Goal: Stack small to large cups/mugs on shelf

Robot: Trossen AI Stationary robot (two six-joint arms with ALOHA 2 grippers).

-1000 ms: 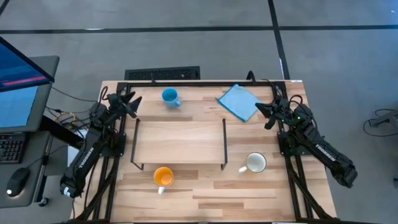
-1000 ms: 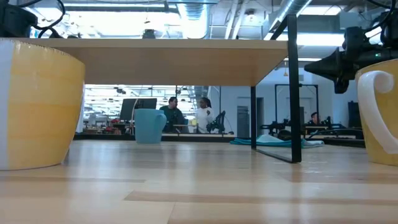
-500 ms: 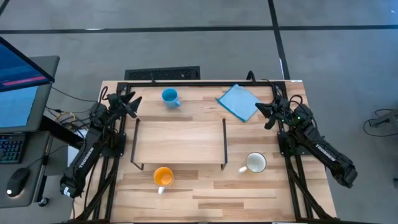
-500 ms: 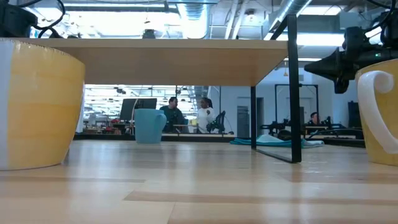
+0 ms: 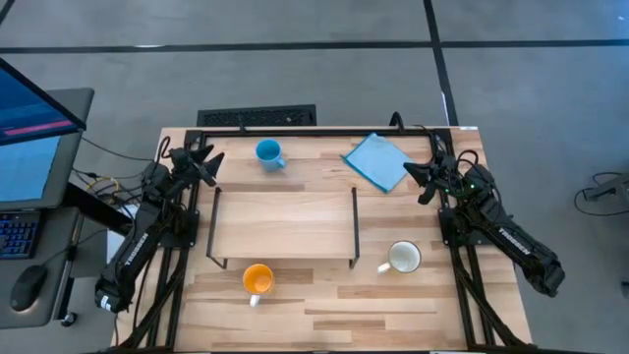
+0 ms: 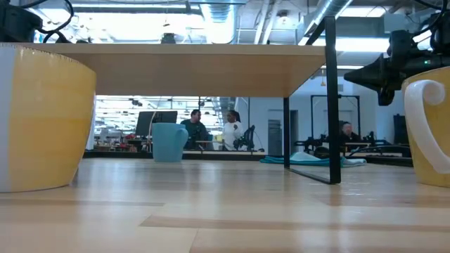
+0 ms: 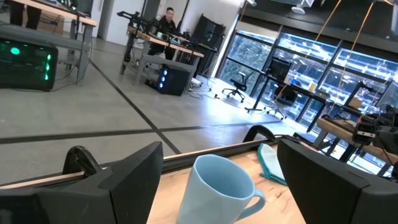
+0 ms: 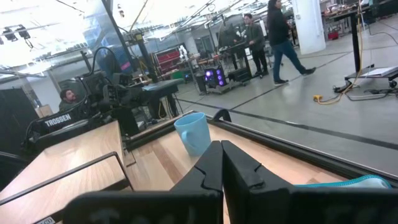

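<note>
The blue mug [image 5: 267, 153] stands upright on the tabletop at the far side; it also shows in the left wrist view [image 7: 217, 190], the right wrist view [image 8: 194, 132] and the low view [image 6: 169, 141]. The orange mug [image 5: 257, 279] stands at the near side, in front of the shelf [image 5: 283, 224]. The white mug [image 5: 403, 258] stands near right. The shelf stands on its black wire legs at the table's middle. My left gripper [image 5: 208, 157] is open at the far left, its fingers either side of the blue mug from afar. My right gripper [image 5: 413, 173] is shut at the far right.
A flat blue cloth [image 5: 377, 160] lies at the far right of the table, next to my right gripper. A monitor [image 5: 34, 128] and a keyboard stand left of the table. People show in the room beyond.
</note>
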